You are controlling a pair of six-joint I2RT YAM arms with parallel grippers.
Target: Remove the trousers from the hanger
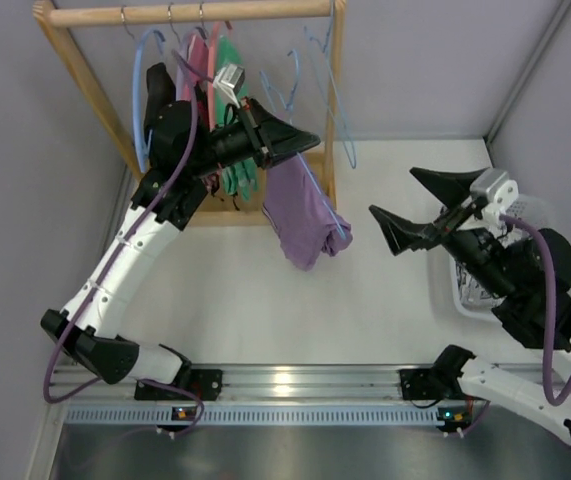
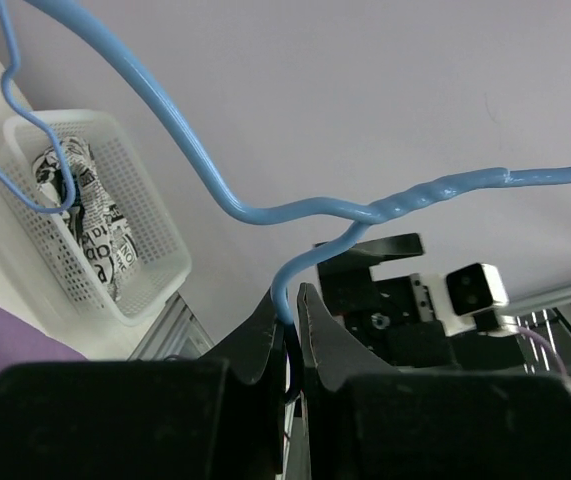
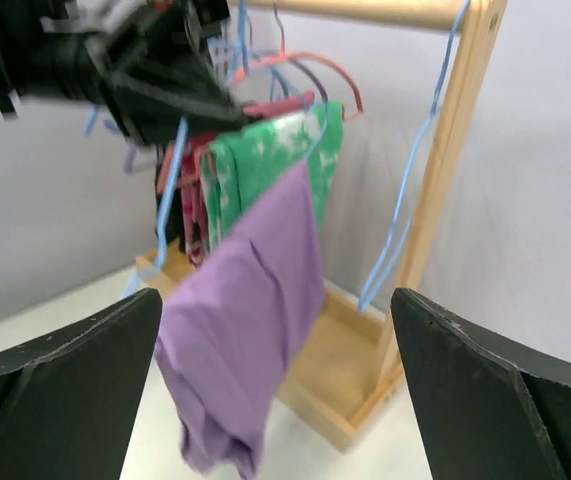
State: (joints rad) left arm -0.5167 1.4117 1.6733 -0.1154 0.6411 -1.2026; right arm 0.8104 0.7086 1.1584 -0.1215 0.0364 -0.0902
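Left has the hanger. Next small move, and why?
Probably advance the right gripper toward the trousers: it is open and apart from the cloth, while the left gripper is shut on the hanger, with the trousers draped over it.

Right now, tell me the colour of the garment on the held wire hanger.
The cloth trousers are plain lilac-purple; right wrist view.

A robotics lab cell — plain grey panel walls (image 1: 425, 60) enclose a white tabletop (image 1: 265, 310), a slotted aluminium rail (image 1: 305, 381) along its near edge.

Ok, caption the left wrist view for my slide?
Left gripper shut on the hanger, trousers at lower left, basket beyond.
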